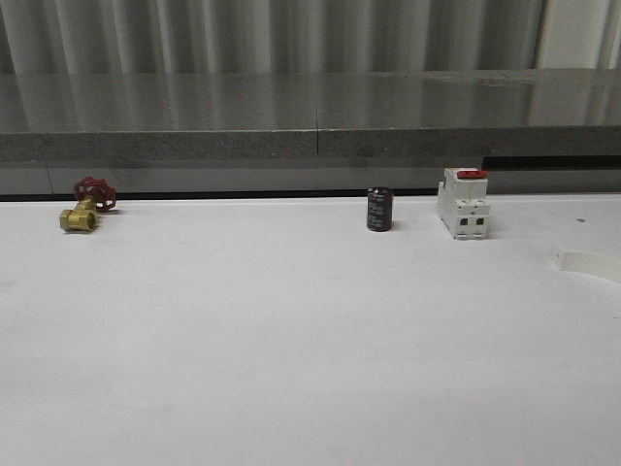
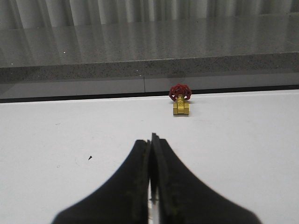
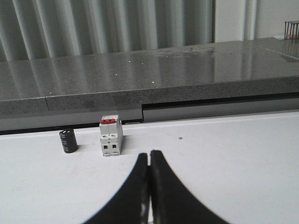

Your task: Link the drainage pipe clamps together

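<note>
A white curved piece, part of my right gripper, shows above the white table at the far right of the front view, cut off by the frame's edge. In the left wrist view my left gripper [image 2: 150, 139] hovers well above bare table, shut with nothing between its black fingers. My right gripper [image 3: 149, 153] is likewise shut and empty, its tips pointing toward the back of the table, just right of the breaker.
A brass valve with a red handwheel [image 1: 83, 207] [image 2: 180, 99] sits at the back left. A black cylinder [image 1: 379, 210] [image 3: 68, 140] and a white breaker with a red switch [image 1: 463, 204] [image 3: 111, 136] stand at the back right. A grey stone ledge [image 1: 310, 126] bounds the table behind.
</note>
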Tool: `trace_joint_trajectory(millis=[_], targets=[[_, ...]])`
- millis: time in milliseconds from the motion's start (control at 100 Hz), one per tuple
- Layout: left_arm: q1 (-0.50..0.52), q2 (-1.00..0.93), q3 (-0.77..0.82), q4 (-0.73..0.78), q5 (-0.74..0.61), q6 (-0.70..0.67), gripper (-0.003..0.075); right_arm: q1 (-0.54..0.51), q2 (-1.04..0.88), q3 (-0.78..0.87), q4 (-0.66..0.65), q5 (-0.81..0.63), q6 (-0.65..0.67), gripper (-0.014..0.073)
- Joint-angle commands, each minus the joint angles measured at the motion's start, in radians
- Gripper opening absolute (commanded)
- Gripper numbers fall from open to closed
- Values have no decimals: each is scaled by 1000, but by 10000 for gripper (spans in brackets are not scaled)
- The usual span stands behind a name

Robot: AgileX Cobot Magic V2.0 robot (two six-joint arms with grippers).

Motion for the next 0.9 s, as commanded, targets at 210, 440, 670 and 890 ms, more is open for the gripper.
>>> trace_joint_trajectory(millis=[210,440,670,890], targets=[[-6,-27,45,-5,-102,-8,-21,-5,-20,-16,0,-78,-4,-65],[-6,-27,45,-7,-151,-8,-21,-5,-20,-16,0,-78,-4,-65],[-6,-27,17,-18,-235,-8,-21,-5,-20,-16,0,-78,-4,-65],[-6,-5,-140,-17,-89,-8,-21,-5,-20,-16,0,-78,-4,-65]])
